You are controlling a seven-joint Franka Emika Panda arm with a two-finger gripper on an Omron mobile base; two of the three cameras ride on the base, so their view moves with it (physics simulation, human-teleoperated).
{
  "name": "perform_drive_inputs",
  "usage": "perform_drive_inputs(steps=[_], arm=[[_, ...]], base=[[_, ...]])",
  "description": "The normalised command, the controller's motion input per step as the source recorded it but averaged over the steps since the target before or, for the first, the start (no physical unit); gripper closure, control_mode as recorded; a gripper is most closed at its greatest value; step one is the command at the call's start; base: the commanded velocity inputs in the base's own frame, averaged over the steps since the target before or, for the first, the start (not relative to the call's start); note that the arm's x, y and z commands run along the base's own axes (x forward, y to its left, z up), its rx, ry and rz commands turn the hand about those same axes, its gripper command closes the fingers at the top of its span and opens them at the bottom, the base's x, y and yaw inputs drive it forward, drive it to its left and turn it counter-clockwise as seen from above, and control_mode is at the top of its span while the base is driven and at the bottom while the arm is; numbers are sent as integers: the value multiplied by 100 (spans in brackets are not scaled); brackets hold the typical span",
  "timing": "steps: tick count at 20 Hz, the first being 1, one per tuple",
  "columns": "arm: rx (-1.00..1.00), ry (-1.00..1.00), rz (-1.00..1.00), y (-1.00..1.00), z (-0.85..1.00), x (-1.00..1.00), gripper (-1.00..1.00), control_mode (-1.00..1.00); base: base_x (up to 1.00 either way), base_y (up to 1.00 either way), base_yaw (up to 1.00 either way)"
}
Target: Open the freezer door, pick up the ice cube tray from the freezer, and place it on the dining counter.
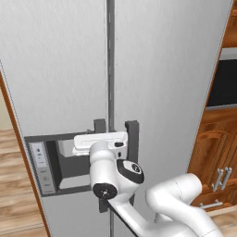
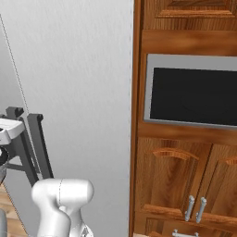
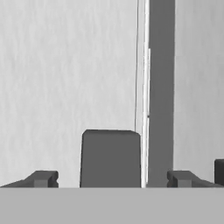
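Note:
The freezer door [image 1: 55, 69] is a brushed-silver door with a recessed dispenser panel [image 1: 51, 164], and it stands shut. Its dark grey vertical handle [image 1: 99, 125] runs beside the seam between the two doors. My gripper [image 1: 101, 137] is level with the top of this handle and points at the door. In the hand view my gripper [image 3: 112, 178] is open. Its fingertips [image 3: 43, 178] stand wide on either side of the handle's top end [image 3: 111, 157] and do not touch it. The ice cube tray is hidden behind the shut door. The dining counter is out of view.
The plain silver door [image 1: 171, 92] with its own dark handle [image 1: 132, 139] is just right of the seam [image 3: 159, 87]. Wooden cabinets [image 2: 176, 176] and a black built-in oven [image 2: 194, 92] stand to the right. Wood floor [image 1: 14, 185] shows at the left.

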Motion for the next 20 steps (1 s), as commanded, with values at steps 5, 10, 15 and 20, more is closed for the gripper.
perform_drive_inputs(steps=[5,10,15,20], arm=[[0,0,0,0,0,19,-100,-100],[0,0,0,0,-1,22,-100,-100],[0,-1,0,0,-1,12,-100,-100],[0,0,0,0,0,0,-100,-100]], base=[[0,0,0],[0,0,0],[0,0,0],[0,0,0]])
